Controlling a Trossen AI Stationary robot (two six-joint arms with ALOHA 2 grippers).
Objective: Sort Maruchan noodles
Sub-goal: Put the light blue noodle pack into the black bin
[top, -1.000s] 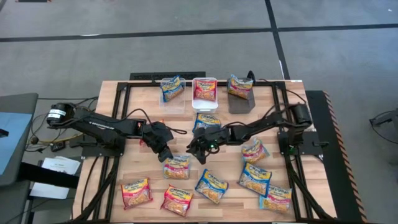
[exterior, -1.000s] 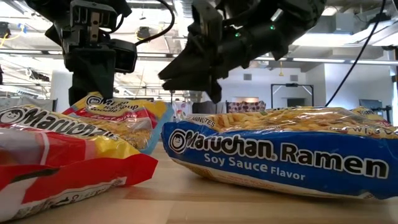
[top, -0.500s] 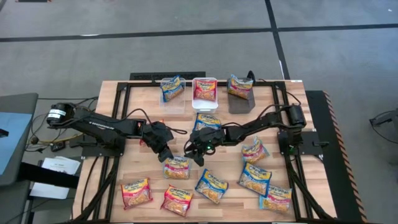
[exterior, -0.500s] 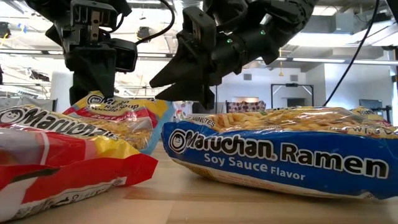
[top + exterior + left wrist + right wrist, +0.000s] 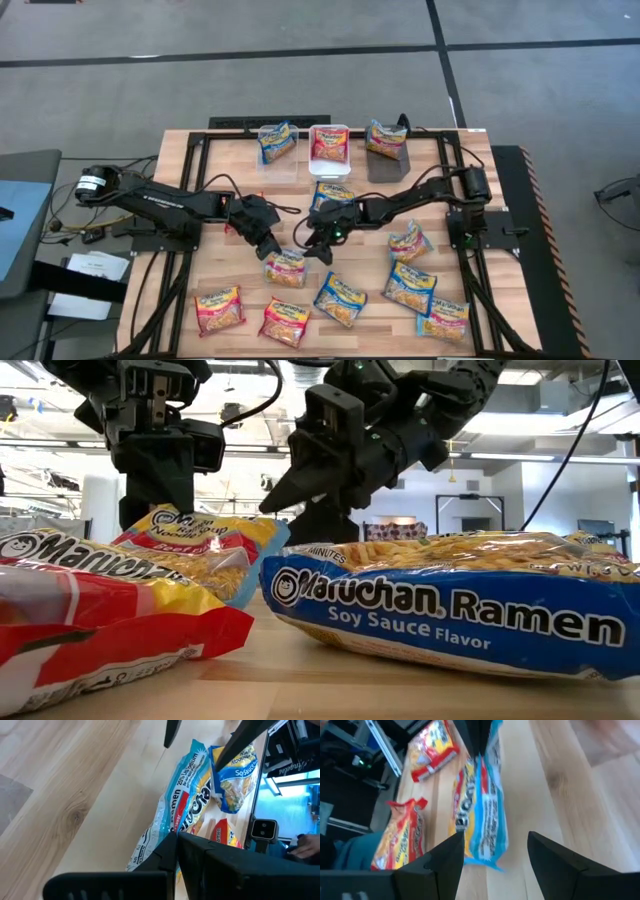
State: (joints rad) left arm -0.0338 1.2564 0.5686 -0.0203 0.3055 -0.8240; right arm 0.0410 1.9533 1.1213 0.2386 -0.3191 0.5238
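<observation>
Packet (image 5: 286,268) with the blue trim was what my next move depended on: my left claw held it up off the tabletop (image 5: 220,180) in the middle, with my right claw converging on it from the opposite side. My left claw (image 5: 268,248) sat pressed shut on the packet's left-rear corner, gripping it. My right claw (image 5: 317,248) hung just beside its right end, jaws spread wide and holding nothing. From the right wrist view, the packet's (image 5: 482,815) long axis ran straight ahead between my fingers (image 5: 445,860), so I judged the right arm better placed to straddle and grasp it.
</observation>
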